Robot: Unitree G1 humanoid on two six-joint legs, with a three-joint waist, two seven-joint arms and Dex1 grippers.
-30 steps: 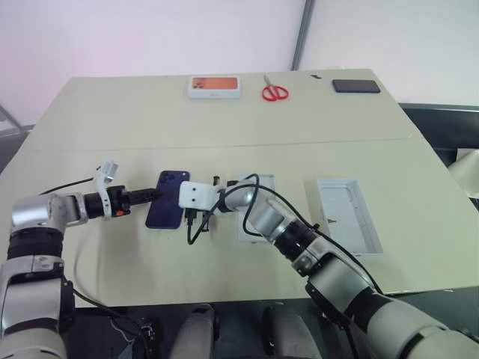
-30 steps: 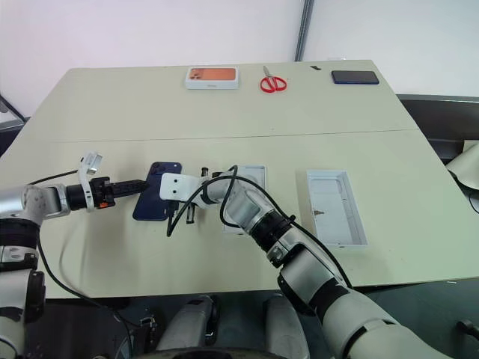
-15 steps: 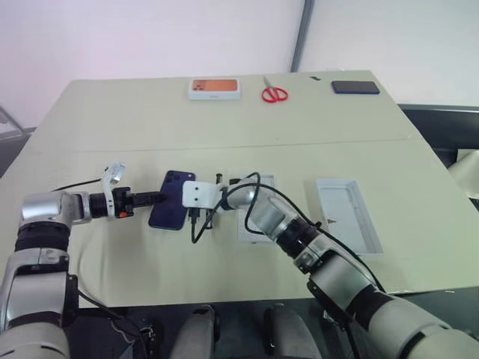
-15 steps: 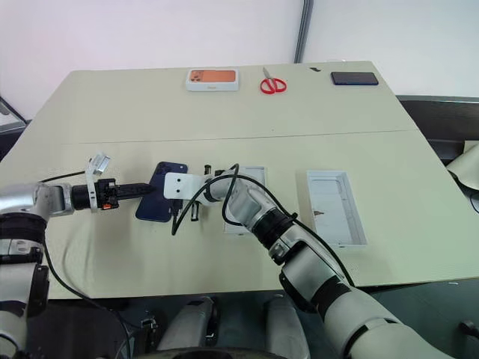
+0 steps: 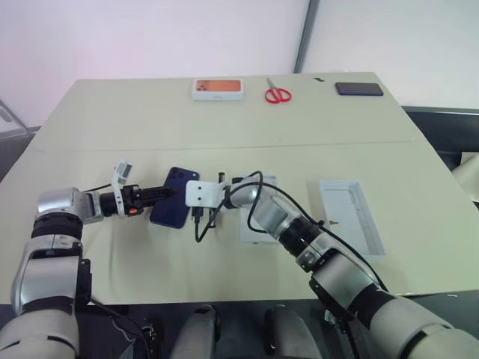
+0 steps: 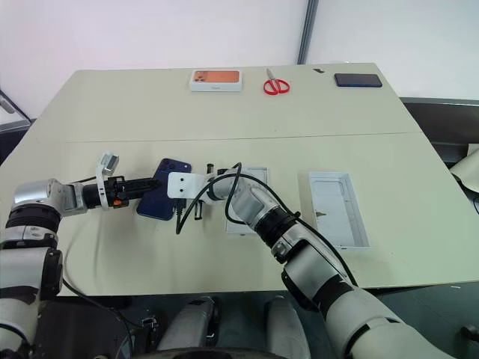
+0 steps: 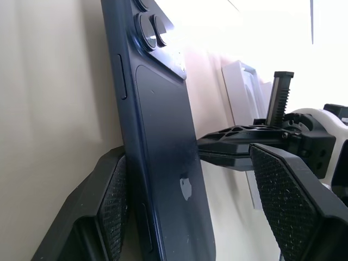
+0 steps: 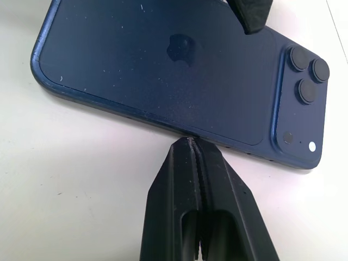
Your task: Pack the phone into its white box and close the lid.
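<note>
The dark blue phone lies back up on the table, its camera bump toward the far edge. My left gripper reaches in from the left, open. In the left wrist view one pad rests against the phone, which stands between the fingers, and the other pad is apart from it. My right gripper is shut, its tip touching the phone's long edge. The white box lies just right of the phone, partly hidden by my right arm. Farther right lies the lid, open side up.
At the table's far edge are a white box with an orange picture, red scissors and a small dark flat rectangle. A black cable loops below my right wrist, next to the phone.
My left arm has drawn in and its wrist has rolled, bringing the open fingers a little farther onto the phone. The right gripper has stayed at the phone's edge.
</note>
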